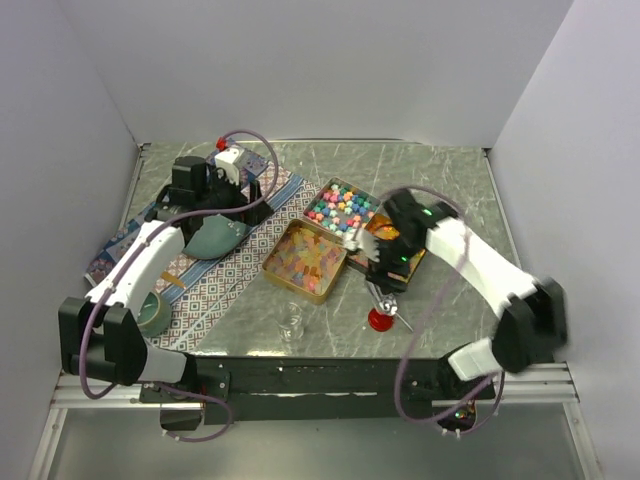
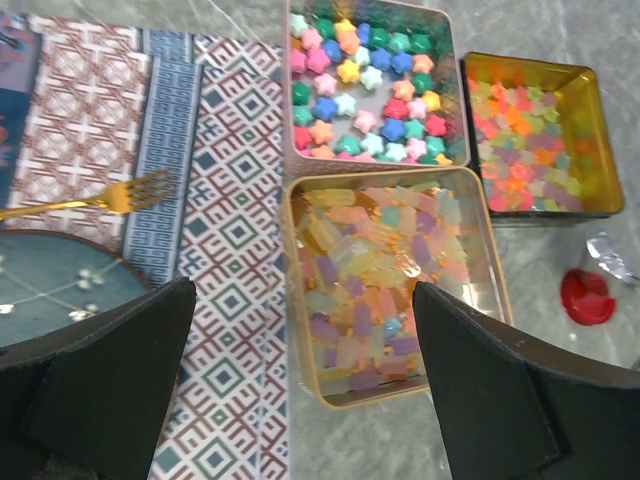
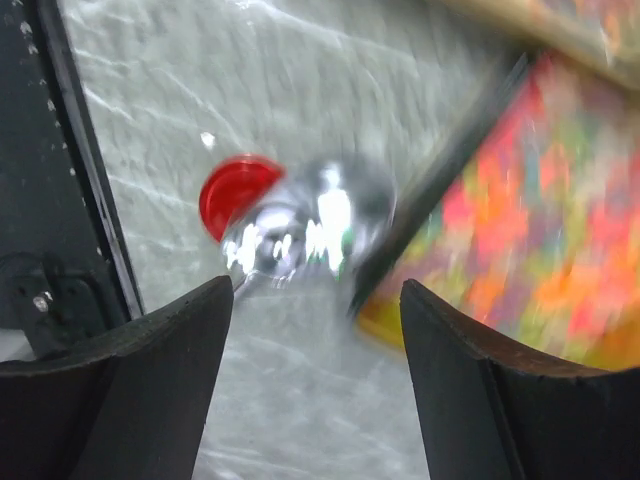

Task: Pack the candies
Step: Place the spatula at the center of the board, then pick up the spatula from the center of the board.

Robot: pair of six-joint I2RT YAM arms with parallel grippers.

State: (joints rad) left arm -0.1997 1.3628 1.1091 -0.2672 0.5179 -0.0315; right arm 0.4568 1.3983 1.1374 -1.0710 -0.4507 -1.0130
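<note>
found the candies sorted into three open gold tins set close together on the grey marbled table. counted star-shaped pieces in pink, blue, green and orange in the far tin, translucent yellow, pink and lilac blocks in the near tin, and orange, red and yellow bits in the right-hand tin. saw the left gripper hanging over the patterned cloth with fingers spread wide, touching nothing. caught the right gripper low over the table beside the right-hand tin, fingers apart and nothing between the pads, above a red disc and a blurred, shiny silver thing lying against it. noted a patterned cloth left of the tins, bearing a gold fork and a teal plate. spotted a small clear glass near the front edge, just in front of the near tin.
</note>
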